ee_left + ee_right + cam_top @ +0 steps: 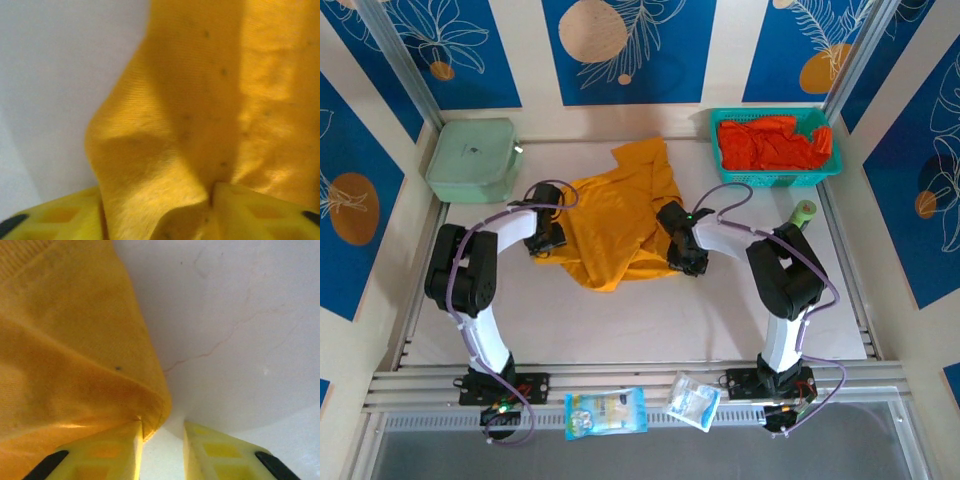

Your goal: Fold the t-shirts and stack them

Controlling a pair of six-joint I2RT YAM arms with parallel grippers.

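While the mustard t-shirt (pixel 620 225) lies central on the bench (pixel 720 310), the left gripper (pixel 157 192) straddles a fold, grip unclear; the right gripper (pixel 162 426) gapes narrowly at its hem.

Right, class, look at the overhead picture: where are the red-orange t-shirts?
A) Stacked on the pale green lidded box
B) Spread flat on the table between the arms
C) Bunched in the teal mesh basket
C: the red-orange t-shirts lie crumpled inside the teal basket at the far right, while the mustard-yellow t-shirt is the one on the table between the arms.
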